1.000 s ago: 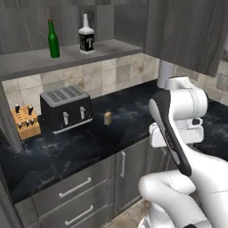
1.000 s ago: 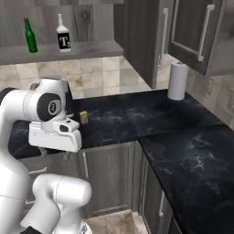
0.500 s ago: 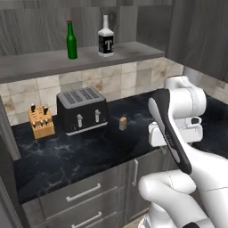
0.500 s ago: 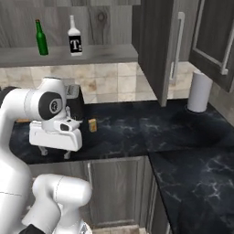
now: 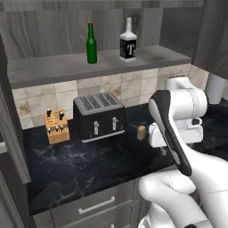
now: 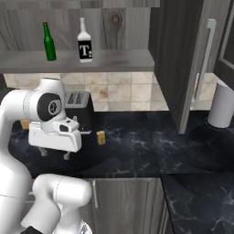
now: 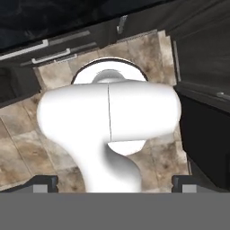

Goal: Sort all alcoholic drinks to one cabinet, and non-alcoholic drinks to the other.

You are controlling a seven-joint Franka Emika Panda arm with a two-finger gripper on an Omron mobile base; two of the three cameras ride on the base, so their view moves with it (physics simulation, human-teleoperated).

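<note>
Kitchen. Black marble worktop [image 5: 80, 169] carrying toaster [image 5: 98, 116] and knife block [image 5: 56, 127]; tiled backsplash [image 6: 123, 91]. Grey cabinets [image 6: 183, 59], drawers [image 5: 95, 207] below.

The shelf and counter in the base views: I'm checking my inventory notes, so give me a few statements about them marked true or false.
1. The green bottle stands upright on the shelf. True.
2. The pale bottle with the "T" label lies on its side. False: it stands upright, beside the green bottle.
3. The small carton sits on the dark counter. True.
4. The gripper holds the carton. False: the carton stands alone.
5. The knife block stands on the shelf. False: it is on the counter, beside the toaster.
</note>
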